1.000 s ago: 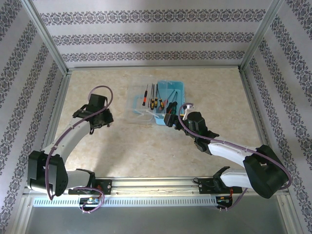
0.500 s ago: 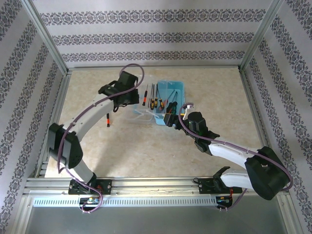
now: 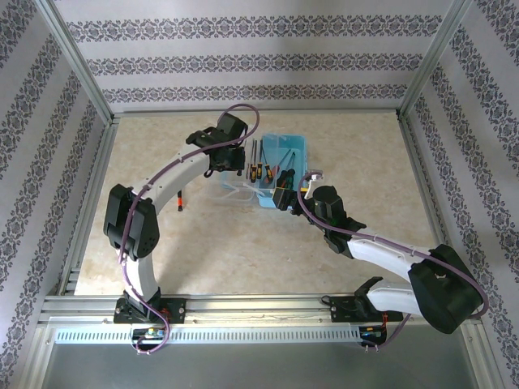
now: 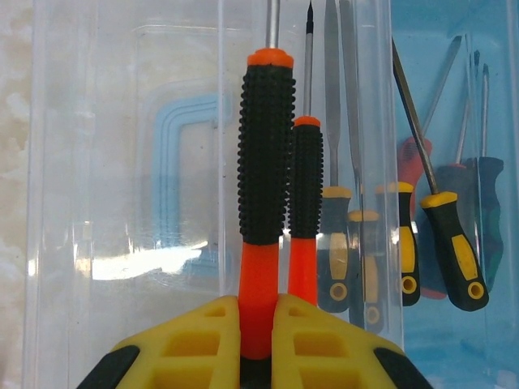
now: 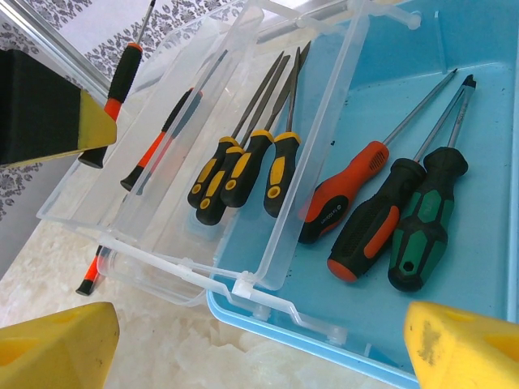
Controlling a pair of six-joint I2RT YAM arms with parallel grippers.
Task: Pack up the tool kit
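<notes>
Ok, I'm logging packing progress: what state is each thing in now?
left gripper: shut on orange-black screwdriver, above clear tray
right gripper: open, empty
blue box: open, three screwdrivers inside
clear tray: holds yellow-handled tools
loose screwdriver: lying on table, unpacked

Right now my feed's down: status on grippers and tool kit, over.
Left gripper shut on orange-black screwdriver, over clear tray. Right gripper open by blue box. Loose screwdriver on table beside tray.
</notes>
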